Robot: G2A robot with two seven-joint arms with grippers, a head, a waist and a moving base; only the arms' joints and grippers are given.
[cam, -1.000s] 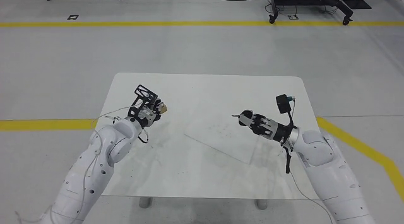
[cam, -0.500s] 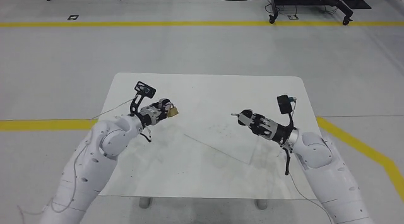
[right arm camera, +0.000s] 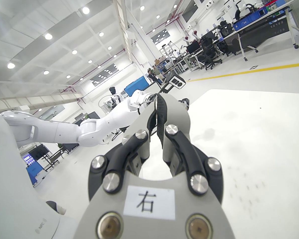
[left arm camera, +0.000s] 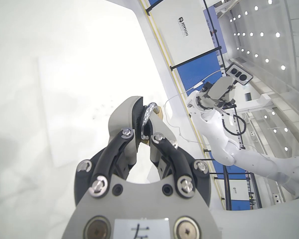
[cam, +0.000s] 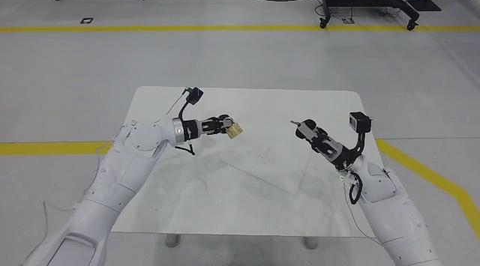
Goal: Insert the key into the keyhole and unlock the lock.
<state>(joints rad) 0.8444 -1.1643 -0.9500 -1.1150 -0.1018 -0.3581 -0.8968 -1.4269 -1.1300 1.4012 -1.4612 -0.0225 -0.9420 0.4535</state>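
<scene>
Left gripper (cam: 223, 125) is clamped on the lock (cam: 235, 130) by its shackle; the key (cam: 293, 123) is pinched in the right gripper (cam: 302, 127), well apart.

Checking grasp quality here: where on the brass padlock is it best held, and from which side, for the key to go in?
Likely the silver shackle of the brass padlock, from the side away from the right gripper, as the left gripper holds it: the body juts out beyond it, free end toward the other arm.
</scene>
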